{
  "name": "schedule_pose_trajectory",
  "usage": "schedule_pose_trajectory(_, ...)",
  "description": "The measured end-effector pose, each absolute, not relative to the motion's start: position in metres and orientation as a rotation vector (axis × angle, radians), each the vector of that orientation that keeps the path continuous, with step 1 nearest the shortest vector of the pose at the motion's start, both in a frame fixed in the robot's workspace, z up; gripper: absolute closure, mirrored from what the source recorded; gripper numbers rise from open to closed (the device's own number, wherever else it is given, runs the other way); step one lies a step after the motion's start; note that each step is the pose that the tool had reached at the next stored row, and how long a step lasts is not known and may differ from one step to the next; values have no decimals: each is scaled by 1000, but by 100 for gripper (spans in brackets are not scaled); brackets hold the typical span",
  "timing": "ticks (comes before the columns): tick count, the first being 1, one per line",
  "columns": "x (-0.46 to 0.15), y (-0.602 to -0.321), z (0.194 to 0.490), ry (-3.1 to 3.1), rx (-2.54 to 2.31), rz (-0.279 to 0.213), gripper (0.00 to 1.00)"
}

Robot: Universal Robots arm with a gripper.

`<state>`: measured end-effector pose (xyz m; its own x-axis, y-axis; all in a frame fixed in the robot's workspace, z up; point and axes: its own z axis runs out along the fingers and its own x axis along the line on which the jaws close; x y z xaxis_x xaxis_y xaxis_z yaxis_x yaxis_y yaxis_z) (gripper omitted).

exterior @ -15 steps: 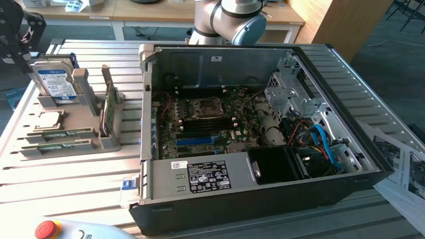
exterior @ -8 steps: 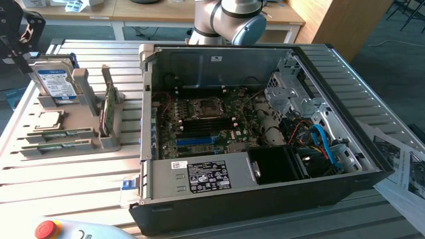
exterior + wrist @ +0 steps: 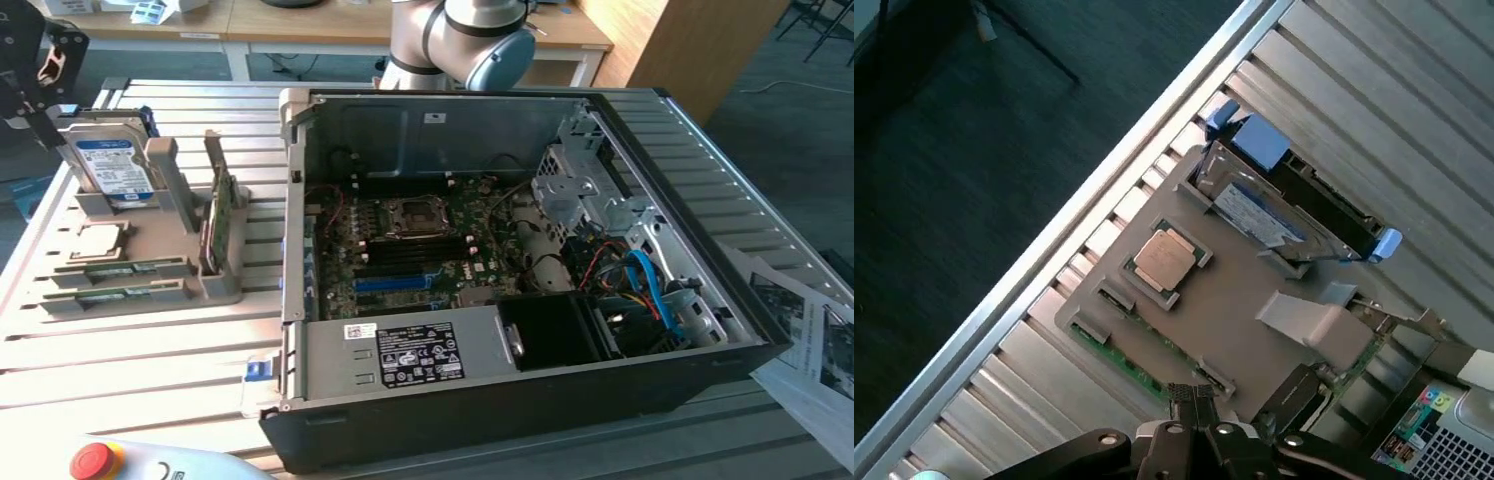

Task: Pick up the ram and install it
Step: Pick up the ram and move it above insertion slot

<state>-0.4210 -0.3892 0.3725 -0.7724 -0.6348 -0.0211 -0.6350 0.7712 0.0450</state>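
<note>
a slatted metal table (image 3: 134,380) carries an open computer case (image 3: 747,330) that takes up the middle of the exterior view, its motherboard exposed. the robot arm (image 3: 467,35) rises behind it at the top centre. at the exterior view's left sits a grey holder tray (image 3: 214,285) with a hard drive (image 3: 110,165) standing upright at its far end. the ram (image 3: 118,270) stands on its long edge in a slot along the tray's near edge, lower left of the frame, with a second stick just beside it and the square processor (image 3: 96,240) just behind. in the wrist view the gripper (image 3: 1199,398) hangs over that tray edge near the ram (image 3: 1116,358), jaws drawn together, seemingly gripping nothing.
</note>
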Motion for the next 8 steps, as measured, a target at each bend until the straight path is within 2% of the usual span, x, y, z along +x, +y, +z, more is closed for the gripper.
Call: schedule_pose_trajectory(8,-421,-389,373,2878,-1253,78,89)
